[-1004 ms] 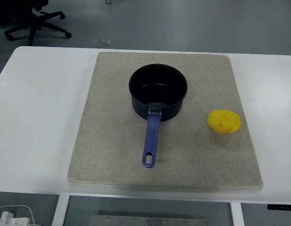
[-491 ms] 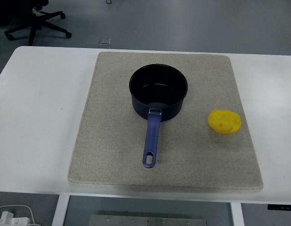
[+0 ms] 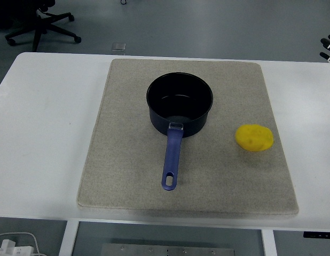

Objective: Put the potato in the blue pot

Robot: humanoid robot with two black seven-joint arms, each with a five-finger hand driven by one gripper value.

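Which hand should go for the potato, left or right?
Right. The potato lies on the mat's right side, right of the pot, and the right hand is just showing at the right edge. The left hand is out of view.

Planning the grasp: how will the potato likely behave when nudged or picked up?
The potato is a rounded oval lying free on the mat, so a nudge may roll it. Its smooth-looking skin could slip in a loose grasp. It looks solid, probably rigid.
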